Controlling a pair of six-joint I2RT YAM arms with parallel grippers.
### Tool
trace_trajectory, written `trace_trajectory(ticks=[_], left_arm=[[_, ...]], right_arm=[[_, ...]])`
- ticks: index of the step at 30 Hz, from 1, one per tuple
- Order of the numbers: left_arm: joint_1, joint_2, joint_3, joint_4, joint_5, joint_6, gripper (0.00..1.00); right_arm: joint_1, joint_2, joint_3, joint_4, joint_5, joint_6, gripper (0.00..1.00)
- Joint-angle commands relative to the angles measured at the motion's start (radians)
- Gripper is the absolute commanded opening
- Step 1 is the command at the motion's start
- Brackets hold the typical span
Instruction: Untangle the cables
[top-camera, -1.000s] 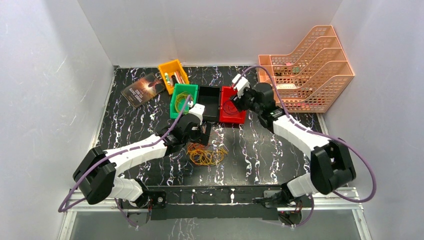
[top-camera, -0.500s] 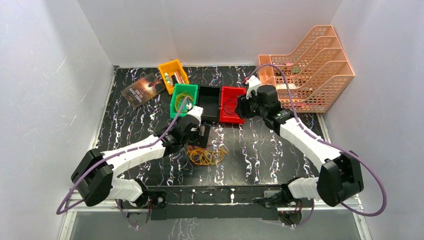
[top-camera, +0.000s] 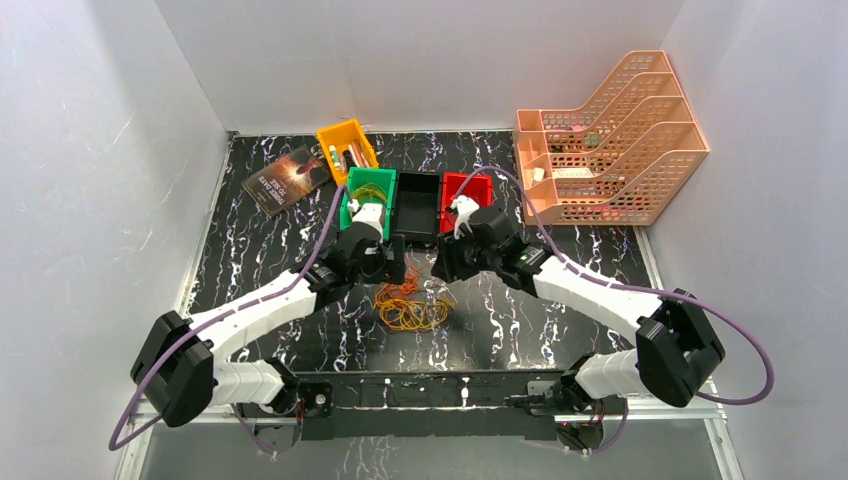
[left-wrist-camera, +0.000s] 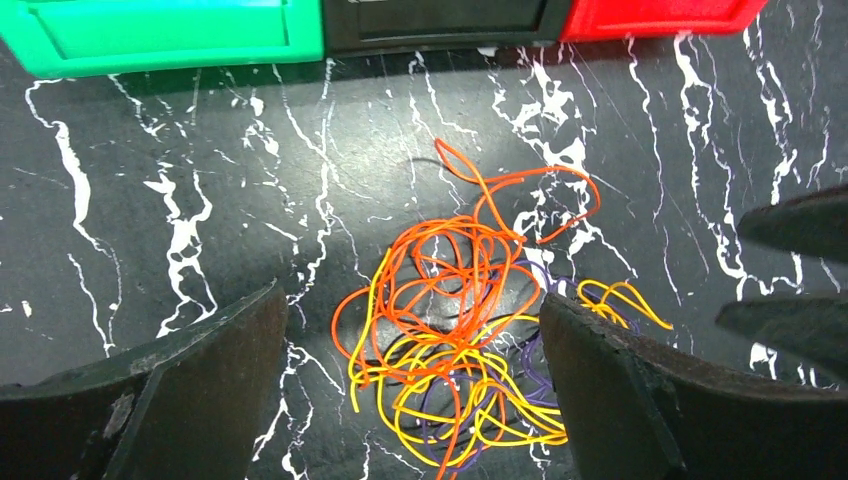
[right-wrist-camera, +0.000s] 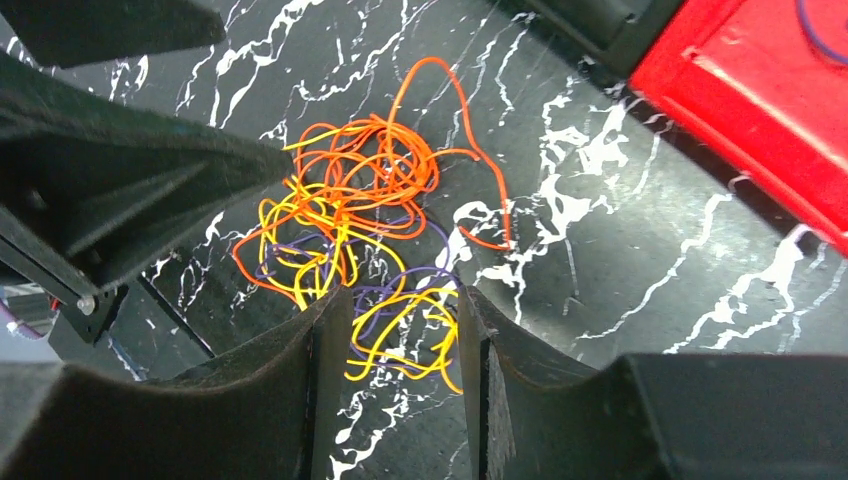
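Top external view, nearest first: we find the cables (top-camera: 410, 310) in a loose tangle of orange, yellow and a few purple loops, low in the middle of the frame on the black marbled surface (top-camera: 540, 330).

Just above the tangle the two arms meet. The left pincer (top-camera: 392, 272) hangs over its upper left edge and the right pincer (top-camera: 445, 268) over its upper right.

In the left wrist view our left fingers (left-wrist-camera: 200, 380) are spread wide, with the tangle lying between them on the surface. In the right wrist view the right fingers (right-wrist-camera: 300, 390) stand a narrow gap apart. Yellow loops show through that gap, and we see nothing pinched.

Farther up, three bins sit side by side in a row: the green bin (top-camera: 348, 215), the black bin (top-camera: 418, 236) and the red bin (top-camera: 470, 184). Yellow loops lie in the green one.

Beyond these, at upper left, are a yellow bin (top-camera: 330, 135) and, just left of it, a book (top-camera: 288, 178). An orange mesh rack (top-camera: 640, 160) stands at the upper right.
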Motion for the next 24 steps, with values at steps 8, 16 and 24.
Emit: trace_trajectory(ticks=[8,16,24], left_arm=[[0.041,-0.159,-0.095,-0.101,0.179,-0.017,0.77],[0.041,-0.179,-0.187,-0.047,0.286,-0.091,0.64],[0.041,-0.095,-0.133,-0.004,0.254,-0.049,0.63]], right_arm=[[0.066,-0.012,-0.002,0.055,0.125,0.038,0.51],[0.066,-0.027,-0.024,0.067,0.027,0.047,0.49],[0.096,0.067,-0.008,0.101,-0.278,-0.070,0.50]])
